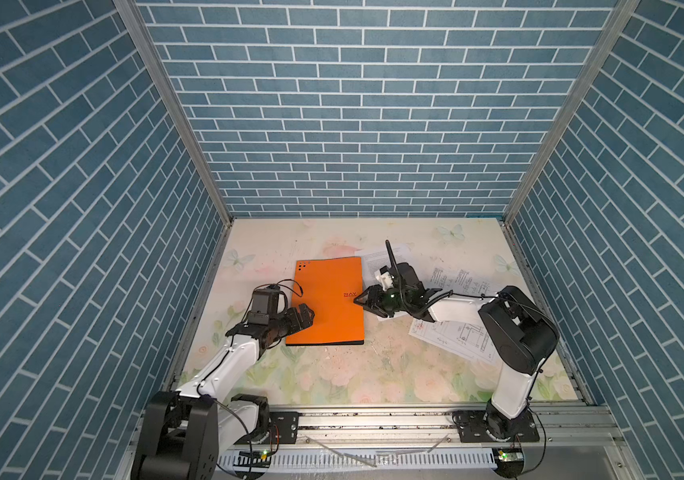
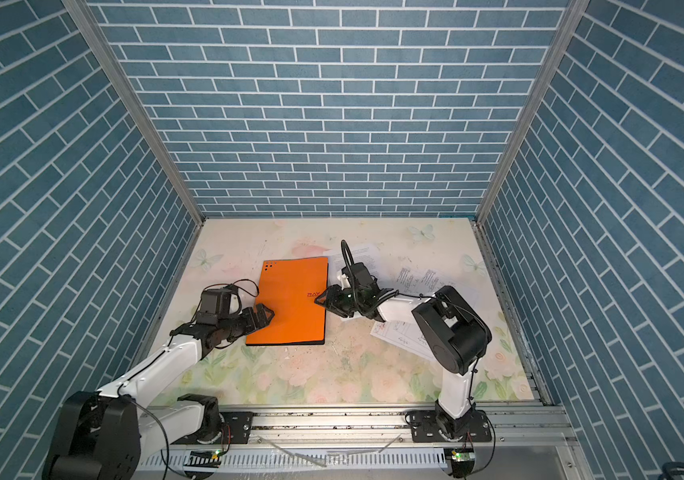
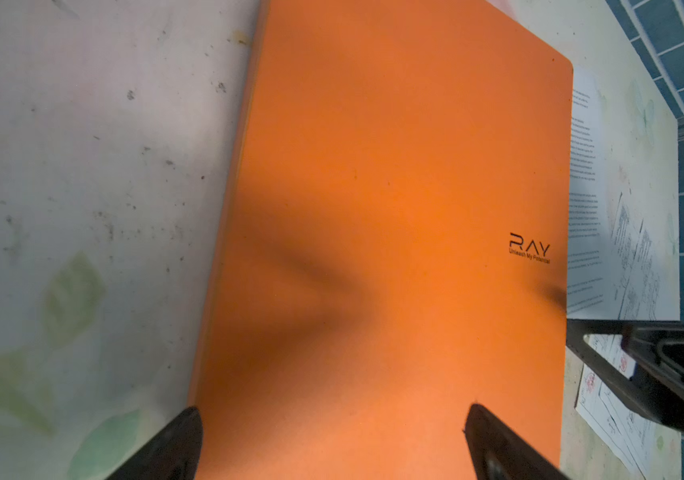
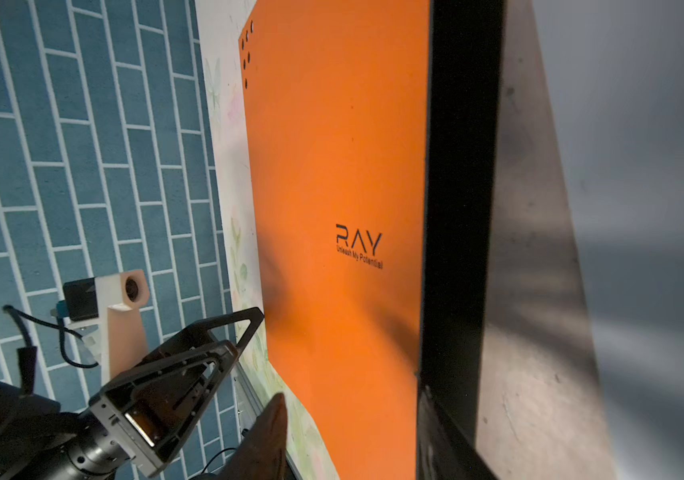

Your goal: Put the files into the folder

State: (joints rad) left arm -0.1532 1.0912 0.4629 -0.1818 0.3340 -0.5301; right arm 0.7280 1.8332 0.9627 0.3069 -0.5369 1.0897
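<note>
Left gripper (image 1: 306, 316) is hovering, jaws spread wide, over folder (image 1: 328, 299). Right gripper (image 1: 363, 300) is sitting half-parted at its edge, grip unclear. Files (image 1: 452, 338) are showing in both top views and the right wrist view.

White links (image 1: 228, 361) join black joints (image 1: 519, 332), with thin black cables (image 1: 389, 255) and a black triangular-fingered left end effector (image 1: 305, 318).

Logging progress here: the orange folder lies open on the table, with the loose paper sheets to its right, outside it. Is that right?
Not quite: the folder is closed, orange cover up, as both top views and the left wrist view show. It does lie on the table, with the loose paper sheets to its right, outside it.
</note>
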